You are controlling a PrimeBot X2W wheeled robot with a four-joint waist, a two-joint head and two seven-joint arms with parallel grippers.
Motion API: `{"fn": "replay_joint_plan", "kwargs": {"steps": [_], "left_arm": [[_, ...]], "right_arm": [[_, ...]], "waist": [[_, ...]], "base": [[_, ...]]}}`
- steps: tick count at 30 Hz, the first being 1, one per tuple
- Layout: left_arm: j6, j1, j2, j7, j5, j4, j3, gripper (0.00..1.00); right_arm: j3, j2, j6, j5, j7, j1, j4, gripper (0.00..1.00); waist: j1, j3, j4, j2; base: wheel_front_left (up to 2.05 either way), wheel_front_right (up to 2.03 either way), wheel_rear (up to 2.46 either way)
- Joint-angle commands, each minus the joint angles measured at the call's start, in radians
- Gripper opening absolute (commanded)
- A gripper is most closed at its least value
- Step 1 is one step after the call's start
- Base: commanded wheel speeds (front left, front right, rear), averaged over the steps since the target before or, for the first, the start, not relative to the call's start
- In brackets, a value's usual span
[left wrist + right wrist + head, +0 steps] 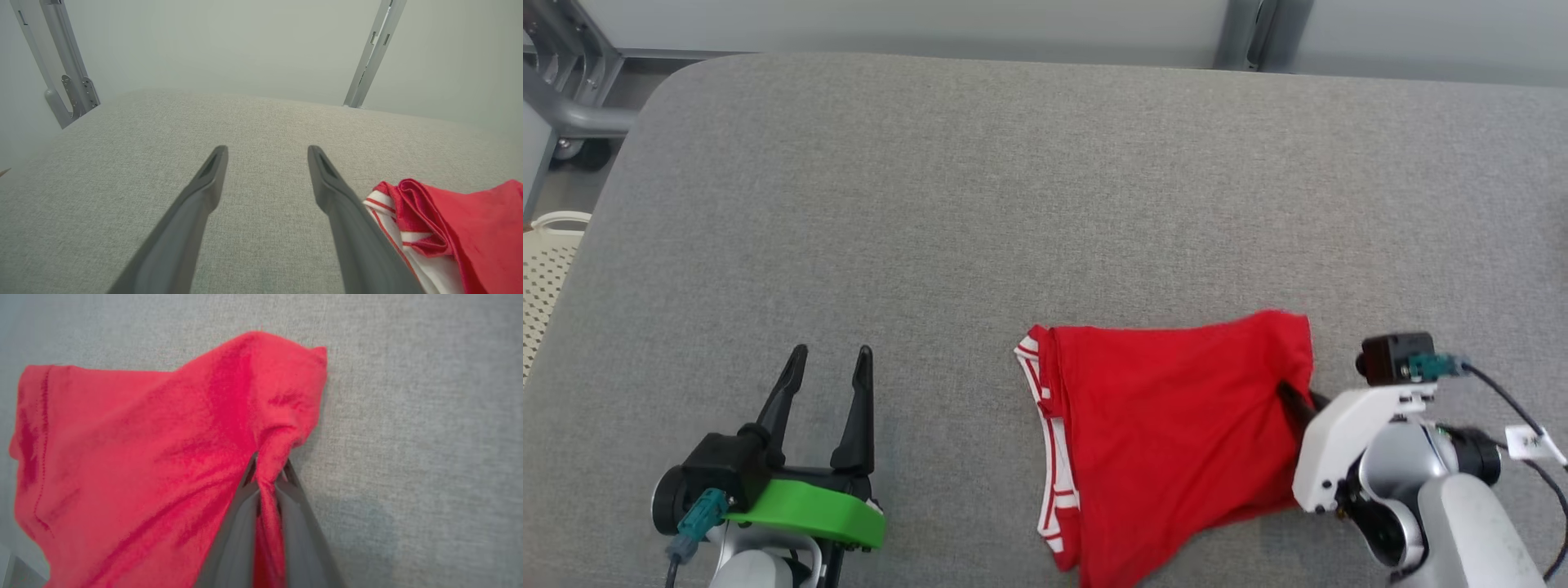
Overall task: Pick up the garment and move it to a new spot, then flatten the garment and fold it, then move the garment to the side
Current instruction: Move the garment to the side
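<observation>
Starting left, our left gripper [832, 353] hangs open and empty over the grey table [980, 188]; the red garment [1168, 425] lies near right, its edge pinched in our right gripper [267, 467]. Pick-up seems underway; next, lift it clear.

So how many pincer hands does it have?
2. The left gripper sits lower left, jaws open, clear of the red garment; the right gripper, lower right, has jaws shut on its edge.
</observation>
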Motion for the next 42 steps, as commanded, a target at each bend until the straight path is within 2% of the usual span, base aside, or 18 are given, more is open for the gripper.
{"fn": "replay_joint_plan", "kwargs": {"steps": [1, 4, 6, 13, 19, 30, 37, 42], "left_arm": [[-0.002, -0.024, -0.003, -0.002, 0.01, -0.008, 0.002, 1.0], [-0.002, -0.035, -0.006, -0.002, 0.014, -0.02, 0.008, 1.0], [-0.002, -0.047, -0.007, -0.002, 0.02, -0.032, 0.013, 1.0], [-0.002, -0.089, -0.006, -0.002, 0.038, -0.079, 0.015, 1.0], [-0.002, -0.136, 0.003, -0.002, 0.052, -0.107, -0.013, 1.0], [-0.002, -0.226, 0.036, -0.002, 0.064, -0.134, -0.078, 1.0], [-0.002, -0.272, 0.06, -0.002, 0.065, -0.134, -0.103, 1.0], [-0.002, -0.301, 0.082, -0.002, 0.072, -0.143, -0.114, 1.0]], "right_arm": [[0.003, -0.004, -0.002, -0.038, 0.014, -0.043, -0.015, 0.0], [0.026, -0.01, -0.002, -0.12, 0.058, -0.118, -0.027, 0.0], [0.055, -0.037, -0.002, -0.146, 0.084, -0.172, -0.029, 0.0], [0.171, -0.177, -0.002, -0.119, 0.147, -0.363, -0.002, 0.0], [0.206, -0.279, -0.002, -0.102, 0.179, -0.476, 0.011, 0.0], [0.162, -0.471, -0.002, -0.075, 0.209, -0.632, -0.049, 0.0], [0.159, -0.594, -0.002, -0.062, 0.174, -0.68, -0.054, 0.0], [0.14, -0.649, -0.002, -0.092, 0.132, -0.723, -0.02, 0.0]], "waist": [[0.0, 0.011, -0.016, -0.0001], [0.0, 0.029, -0.037, -0.0001], [0.0, 0.045, -0.054, -0.0001], [0.0, 0.117, -0.14, -0.0001], [0.0, 0.17, -0.207, -0.0001], [0.0, 0.284, -0.358, -0.0001], [0.0, 0.343, -0.387, -0.0001], [0.0, 0.387, -0.39, -0.0001]], "base": [[0.0, 0.0, 0.0], [0.0, 0.0, 0.0], [0.0, 0.0, 0.0], [0.0, 0.0, 0.0], [0.0, 0.0, 0.0], [0.0, 0.0, 0.0], [0.0, 0.0, 0.0], [0.0, 0.0, 0.0]]}}
